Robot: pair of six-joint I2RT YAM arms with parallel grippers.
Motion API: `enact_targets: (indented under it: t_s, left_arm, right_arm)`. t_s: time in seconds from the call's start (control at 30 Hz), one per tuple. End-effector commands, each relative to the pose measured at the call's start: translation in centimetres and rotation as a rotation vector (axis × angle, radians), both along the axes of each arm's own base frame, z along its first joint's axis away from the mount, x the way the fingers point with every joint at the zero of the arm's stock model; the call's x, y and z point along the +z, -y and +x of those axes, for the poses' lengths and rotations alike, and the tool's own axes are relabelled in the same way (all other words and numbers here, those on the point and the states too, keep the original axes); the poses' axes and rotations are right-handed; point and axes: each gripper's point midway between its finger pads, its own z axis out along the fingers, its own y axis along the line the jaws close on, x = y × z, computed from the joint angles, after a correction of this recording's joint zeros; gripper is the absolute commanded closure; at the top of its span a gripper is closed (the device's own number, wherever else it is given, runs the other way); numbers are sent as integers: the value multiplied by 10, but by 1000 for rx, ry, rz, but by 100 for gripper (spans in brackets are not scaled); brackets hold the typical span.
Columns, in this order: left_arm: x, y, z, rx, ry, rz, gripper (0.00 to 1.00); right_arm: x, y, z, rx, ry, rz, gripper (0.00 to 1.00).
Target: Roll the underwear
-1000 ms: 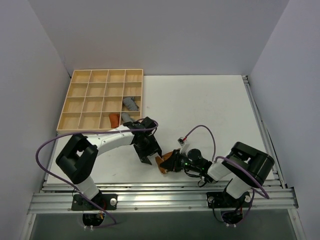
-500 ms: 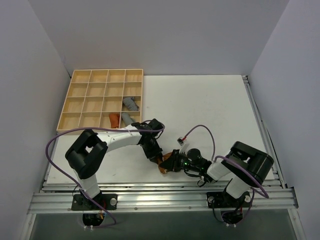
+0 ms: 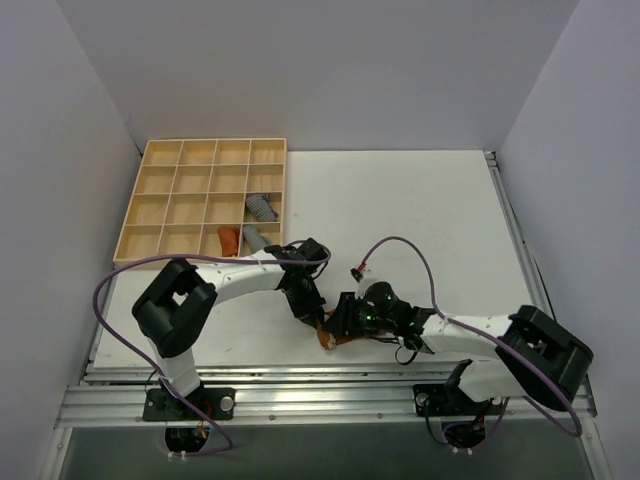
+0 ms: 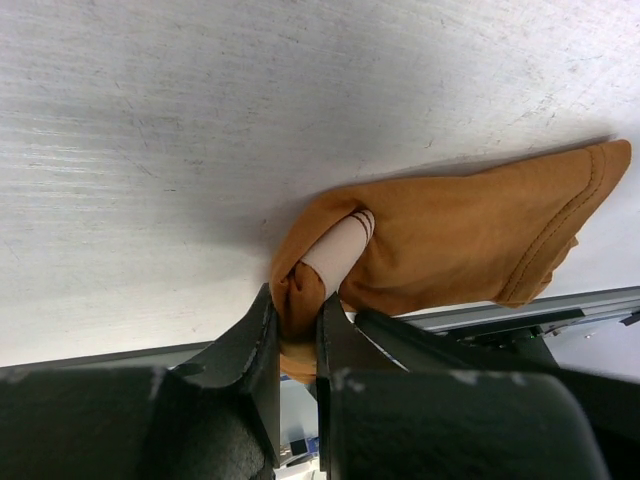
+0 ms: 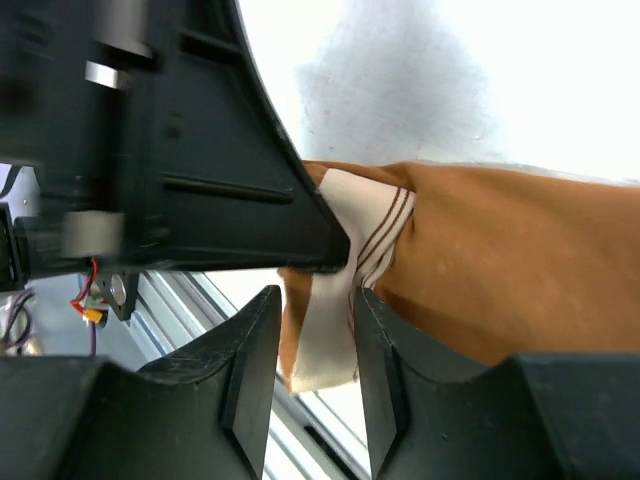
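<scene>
Both arms reach inward and meet low near the table's [image 3: 420, 220] front edge, over the underwear [image 3: 324, 338]. From the left wrist, the left gripper [image 4: 297, 300] is seen pinched tight on its bunched, pale-banded end. From the right wrist, the right gripper [image 5: 315, 296] is partly apart, straddling that band; whether it presses is unclear.

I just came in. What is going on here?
Both arms work on the underwear at the near edge of the table. The left gripper pinches its bunched end, beside the pale band. The right gripper has its fingers on either side of that band; whether it squeezes is unclear. Most of the garment lies unrolled.
</scene>
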Motion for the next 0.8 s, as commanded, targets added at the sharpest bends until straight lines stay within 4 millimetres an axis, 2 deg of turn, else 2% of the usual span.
enact_targets:
  t_s: [0.0,0.03,0.07,0.1,0.17,0.33,0.47,0.63,0.67,0.73,0.77]
  left_arm:
    - [-20,-21,-11,-12,-27,135,98]
    - [-20,-22,-12,-15,-27,140,98]
    - [-21,-24,-12,-15,-28,151,98]
    - [-21,-26,-13,-18,-31,160,98]
    - [-21,-28,-13,-19,-28,171,98]
    - [-17,-35,-11,-15,-24,205,98]
    - [-10,-41,-7,2,-8,219,98]
    - [-8,-56,-6,38,8,253,98]
    - [-9,-57,-6,41,7,259,98]
    - [-12,-61,-10,47,-9,268,98]
    - [-13,-61,-11,52,-16,267,98]
  right_arm:
    - [9,23,6,-55,0,-145,68]
    - [4,34,-1,-60,-40,-208,68]
    - [22,31,8,-82,-9,-199,68]
    - [21,39,2,-78,-36,-242,68]
    - [33,38,1,-79,-43,-232,69]
    - [7,57,-21,-103,-152,-348,76]
    - [-7,66,-21,-140,-172,-395,81]
    - [-20,61,-19,-113,-189,-455,85]
    - [-28,62,-19,-109,-203,-482,85]
    - [-31,60,-7,-116,-168,-508,85]
    - [-40,63,-5,-117,-174,-549,85]
